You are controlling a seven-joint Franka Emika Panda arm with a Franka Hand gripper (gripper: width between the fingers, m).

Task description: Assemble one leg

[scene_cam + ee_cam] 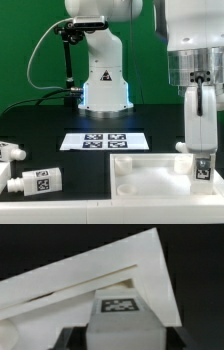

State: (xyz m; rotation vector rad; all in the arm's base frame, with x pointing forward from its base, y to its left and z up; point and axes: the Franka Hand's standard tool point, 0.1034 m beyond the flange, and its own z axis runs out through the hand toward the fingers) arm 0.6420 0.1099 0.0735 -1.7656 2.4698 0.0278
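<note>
My gripper (200, 150) is shut on a white leg (203, 168) with a black-and-white tag and holds it upright over the corner of the tabletop (140, 172) at the exterior view's right. In the wrist view the leg (122, 314) sits between my dark fingers (70, 338), its tag facing the camera and its far end at the inner corner of the tabletop (120, 263). I cannot tell whether the leg touches the tabletop. Two more legs lie at the exterior view's left, one farther back (10, 152) and one nearer (35, 183).
The marker board (105, 140) lies flat in the middle of the black table, in front of the robot base (105, 85). A black stand with a cable (68, 55) rises behind it on the exterior view's left.
</note>
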